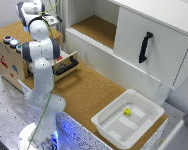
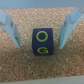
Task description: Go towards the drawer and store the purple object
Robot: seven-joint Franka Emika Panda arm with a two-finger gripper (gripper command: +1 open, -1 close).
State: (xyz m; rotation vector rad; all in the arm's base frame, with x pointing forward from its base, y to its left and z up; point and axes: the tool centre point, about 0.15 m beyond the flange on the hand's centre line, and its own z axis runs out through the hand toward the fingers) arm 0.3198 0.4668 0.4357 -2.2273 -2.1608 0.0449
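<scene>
Your gripper (image 2: pixel 42 31) has its fingers (image 2: pixel 11 27) spread apart, and the purple block (image 2: pixel 44 42) sits on the cork surface (image 2: pixel 42 70) between them, untouched; lower straight down and close evenly on its two flat sides. In the exterior view the drawer (image 1: pixel 64 63) stands open beside the arm.

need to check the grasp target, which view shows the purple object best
The wrist view: the purple object, a block with yellow-green letters, lies on cork between the open end effector's fingers, untouched. The exterior view does not show it; the arm hides that spot near the drawer.
</scene>
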